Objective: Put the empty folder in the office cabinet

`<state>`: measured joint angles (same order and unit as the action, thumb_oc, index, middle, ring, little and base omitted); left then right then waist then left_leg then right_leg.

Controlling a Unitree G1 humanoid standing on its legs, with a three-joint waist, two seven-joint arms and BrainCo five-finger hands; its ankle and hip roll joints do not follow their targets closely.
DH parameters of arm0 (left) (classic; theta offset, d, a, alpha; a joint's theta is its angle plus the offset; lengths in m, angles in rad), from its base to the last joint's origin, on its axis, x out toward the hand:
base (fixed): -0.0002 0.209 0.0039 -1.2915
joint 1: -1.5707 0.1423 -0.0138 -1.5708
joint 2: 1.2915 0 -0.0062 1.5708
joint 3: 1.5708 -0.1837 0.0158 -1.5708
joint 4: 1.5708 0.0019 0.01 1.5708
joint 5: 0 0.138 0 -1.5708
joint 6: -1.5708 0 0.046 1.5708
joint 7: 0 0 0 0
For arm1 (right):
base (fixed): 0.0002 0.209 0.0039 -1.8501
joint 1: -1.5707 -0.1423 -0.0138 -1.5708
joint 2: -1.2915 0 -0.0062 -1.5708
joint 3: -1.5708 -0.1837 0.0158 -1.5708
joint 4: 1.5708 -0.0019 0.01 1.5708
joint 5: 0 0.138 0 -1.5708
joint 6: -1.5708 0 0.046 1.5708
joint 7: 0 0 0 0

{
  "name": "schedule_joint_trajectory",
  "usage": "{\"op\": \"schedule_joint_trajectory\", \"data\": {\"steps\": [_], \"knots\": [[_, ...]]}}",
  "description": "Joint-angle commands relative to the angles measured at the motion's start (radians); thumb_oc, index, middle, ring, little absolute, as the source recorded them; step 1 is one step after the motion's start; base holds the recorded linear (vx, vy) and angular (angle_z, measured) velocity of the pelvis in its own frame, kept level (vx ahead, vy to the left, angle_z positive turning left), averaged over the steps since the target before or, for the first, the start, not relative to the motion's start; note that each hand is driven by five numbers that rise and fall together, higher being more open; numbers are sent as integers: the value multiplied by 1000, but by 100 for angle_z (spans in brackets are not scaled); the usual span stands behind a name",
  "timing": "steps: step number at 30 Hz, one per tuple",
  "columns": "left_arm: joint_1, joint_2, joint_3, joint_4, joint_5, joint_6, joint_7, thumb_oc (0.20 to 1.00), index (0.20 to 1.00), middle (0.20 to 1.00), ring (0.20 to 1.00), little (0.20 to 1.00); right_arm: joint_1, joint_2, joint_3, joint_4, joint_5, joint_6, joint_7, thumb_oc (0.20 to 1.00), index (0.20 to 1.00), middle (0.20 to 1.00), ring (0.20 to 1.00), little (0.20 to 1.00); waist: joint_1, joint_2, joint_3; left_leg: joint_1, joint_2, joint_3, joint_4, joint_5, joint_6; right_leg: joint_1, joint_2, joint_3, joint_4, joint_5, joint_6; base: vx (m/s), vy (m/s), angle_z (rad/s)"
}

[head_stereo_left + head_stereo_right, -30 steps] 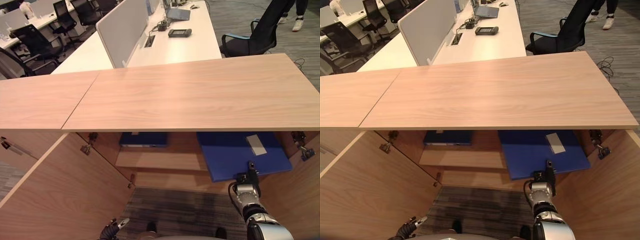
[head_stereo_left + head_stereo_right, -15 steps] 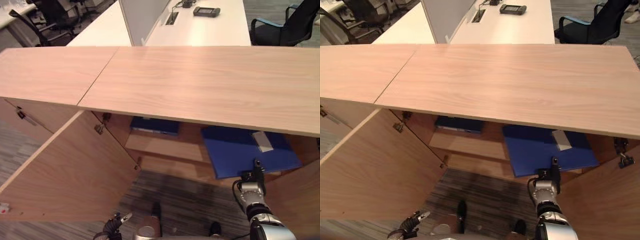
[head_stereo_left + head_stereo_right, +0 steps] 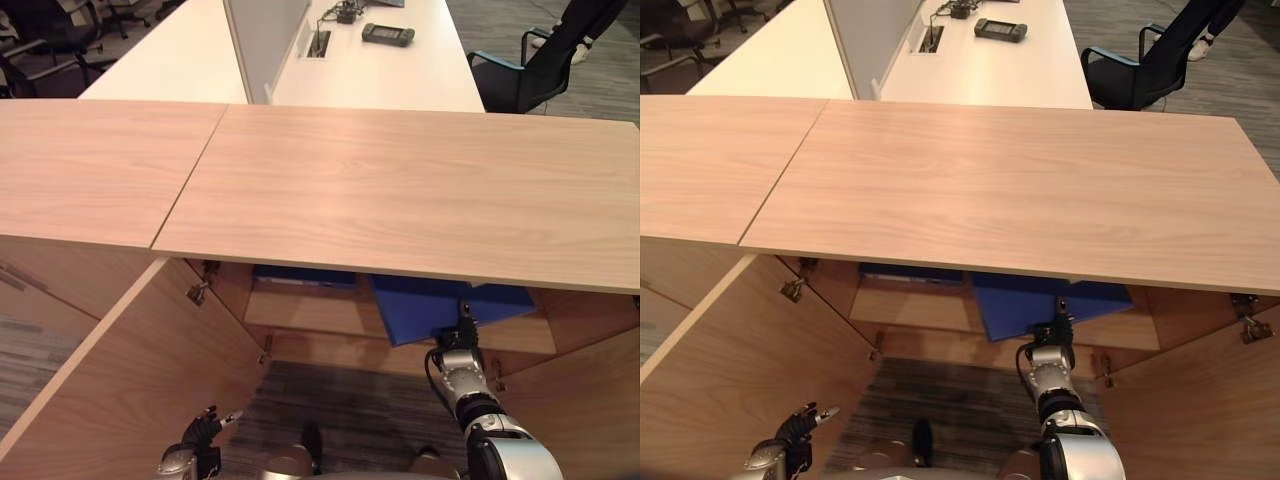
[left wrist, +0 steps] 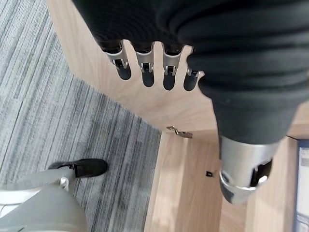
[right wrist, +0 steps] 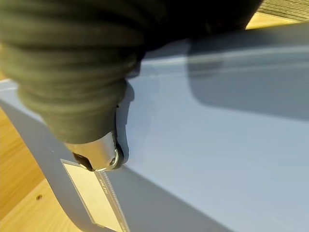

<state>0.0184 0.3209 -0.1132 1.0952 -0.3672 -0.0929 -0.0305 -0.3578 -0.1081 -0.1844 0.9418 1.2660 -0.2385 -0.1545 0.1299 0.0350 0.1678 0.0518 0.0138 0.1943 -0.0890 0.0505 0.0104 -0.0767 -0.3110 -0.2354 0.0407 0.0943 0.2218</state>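
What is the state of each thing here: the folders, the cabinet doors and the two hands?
Flat blue folder: partly inside the wooden cabinet, its near corner over the shelf edge.
Second blue folder: lying further back inside.
Left cabinet door: open.
Right cabinet door: open.
Right hand: at the flat folder's near edge, thumb on it.
Left hand: open, holding nothing.

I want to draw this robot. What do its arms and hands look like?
Shiny silver-grey arms. Each thumb has a dark ribbed cover. The left hand has silver fingers with dark tips. The right hand looks dark, and a black cable loops beside its silver wrist.
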Motion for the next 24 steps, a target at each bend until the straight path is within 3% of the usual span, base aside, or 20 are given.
{"op": "schedule_joint_trajectory", "data": {"steps": [1,3,6,17,21,24], "knots": [[12,23,3,-1,7,-34,-9,1000,1000,1000,1000,1000,-56,-87,-50,-78,-11,-58,23,200,200,200,200,200,-14,22,8,-31,50,-78,14,-64,-88,6,-8,62,-41,-31,26,308,-129,27],[17,18,-6,-2,26,-43,-16,1000,1000,1000,1000,1000,-60,-124,-74,-73,-15,-64,17,200,200,200,200,200,-7,7,-9,-22,23,-74,14,-75,-88,43,-27,61,-72,10,38,205,-61,39],[47,13,-36,-16,46,-41,-38,1000,1000,1000,1000,1000,-111,-213,-106,-37,-17,-67,4,200,200,200,200,200,-4,30,-38,-30,23,-92,12,-71,-101,68,-37,32,-88,26,40,94,-56,61],[50,14,-135,-53,11,-44,-71,1000,1000,1000,1000,1000,-406,-452,-101,129,37,-72,-6,200,200,200,200,200,28,138,-5,-106,81,-157,8,-21,-157,41,7,-7,-83,-47,7,5,-76,15],[49,11,-156,-71,-2,-42,-77,1000,1000,1000,1000,1000,-489,-493,-73,185,49,-65,-2,200,200,200,200,200,45,165,14,-132,100,-171,13,-8,-168,13,22,-11,-58,-70,-5,-28,-78,7],[44,12,-180,-93,-27,-44,-80,1000,1000,1000,1000,1000,-583,-513,-39,216,55,-68,-4,200,200,200,200,200,64,194,65,-183,119,-186,60,-6,-175,-54,36,-3,16,-105,-24,-101,-117,6]]}}
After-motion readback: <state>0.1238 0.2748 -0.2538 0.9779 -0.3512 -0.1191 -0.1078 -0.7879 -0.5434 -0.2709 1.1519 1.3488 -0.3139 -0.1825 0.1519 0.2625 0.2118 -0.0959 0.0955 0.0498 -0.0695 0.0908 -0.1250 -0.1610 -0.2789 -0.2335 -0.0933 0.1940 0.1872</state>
